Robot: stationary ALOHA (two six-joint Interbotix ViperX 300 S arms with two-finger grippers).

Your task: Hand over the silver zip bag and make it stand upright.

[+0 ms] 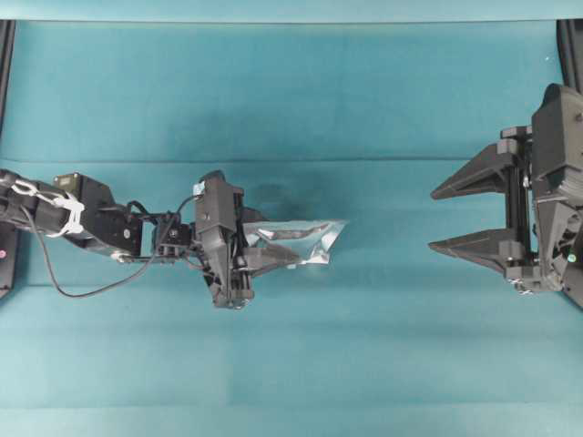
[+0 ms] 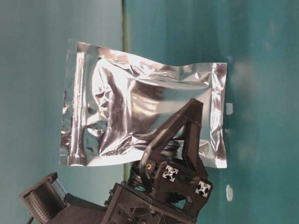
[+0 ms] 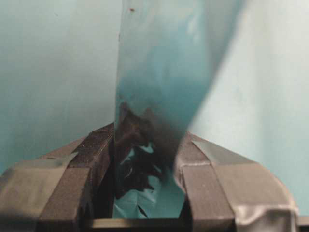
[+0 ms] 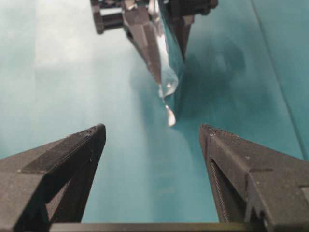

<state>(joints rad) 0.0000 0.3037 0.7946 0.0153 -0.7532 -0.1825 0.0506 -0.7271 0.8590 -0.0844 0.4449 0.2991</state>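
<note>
1. Black fingers of your left gripper (image 1: 260, 253) are pinched on the near end of the silver zip bag (image 1: 305, 242), holding it clear above the teal counter (image 1: 291, 91).
2. Silver foil runs out from that grip toward the right, so the bag's long axis points straight at the other arm; its free end is the part nearest the receiver (the table-level view shows the pouch broadside, crinkled, with the left fingers (image 2: 187, 130) across its lower right).
3. Between the bag's free end and the right gripper (image 1: 437, 218) you have an open gap; they are well apart and nothing touches.
4. Your right fingers (image 4: 72, 159) are spread wide and hold nothing, and in the right wrist view the bag's tip lies roughly midway between them, so I judge a straight advance would bring the foil into the gap.
</note>
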